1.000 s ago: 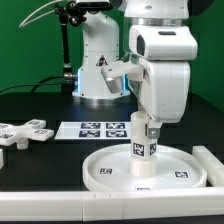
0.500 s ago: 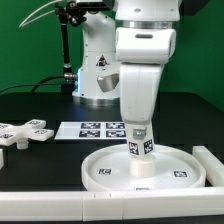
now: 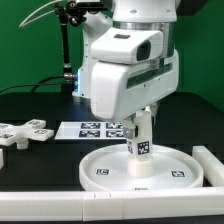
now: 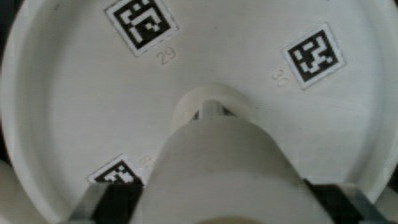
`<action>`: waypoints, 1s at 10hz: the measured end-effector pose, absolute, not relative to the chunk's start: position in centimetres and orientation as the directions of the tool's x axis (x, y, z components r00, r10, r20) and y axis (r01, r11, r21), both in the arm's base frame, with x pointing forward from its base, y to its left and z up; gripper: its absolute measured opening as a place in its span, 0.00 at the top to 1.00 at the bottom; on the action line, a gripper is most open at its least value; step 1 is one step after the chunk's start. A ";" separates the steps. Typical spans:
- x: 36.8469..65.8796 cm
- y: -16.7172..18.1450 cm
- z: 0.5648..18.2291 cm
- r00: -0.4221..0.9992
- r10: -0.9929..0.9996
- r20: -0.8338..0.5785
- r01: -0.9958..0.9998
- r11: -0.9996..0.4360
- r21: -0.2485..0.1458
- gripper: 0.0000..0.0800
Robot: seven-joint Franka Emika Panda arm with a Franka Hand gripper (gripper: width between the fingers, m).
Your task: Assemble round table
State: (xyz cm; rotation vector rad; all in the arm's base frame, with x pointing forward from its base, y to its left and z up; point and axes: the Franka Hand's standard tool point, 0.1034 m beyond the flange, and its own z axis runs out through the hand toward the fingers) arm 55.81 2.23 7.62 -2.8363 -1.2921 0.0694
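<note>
The step in hand looks like fitting the leg (image 3: 141, 148) into the middle of the round top (image 3: 105, 172), probably by turning it into its socket. The top lies flat on the dark worktop (image 3: 40, 165), near its front edge, and the leg stands upright at its centre under the arm (image 3: 125, 70). In the wrist view the jaws are clamped on the leg's upper end, a dark pad (image 4: 118, 200) pressed to either side. Next, the leg likely needs to be held straight and seated fully before the jaws let go. The foot piece (image 3: 25, 132) then waits well apart, toward the exterior view's left. All the parts are plain white plastic; the top has a raised rim and small black-and-white square tags, and the leg carries tags too.
</note>
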 end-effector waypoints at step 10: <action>55.8 2.6 7.5 0.993 0.110 -0.034 0.108 -0.992 -0.067 0.48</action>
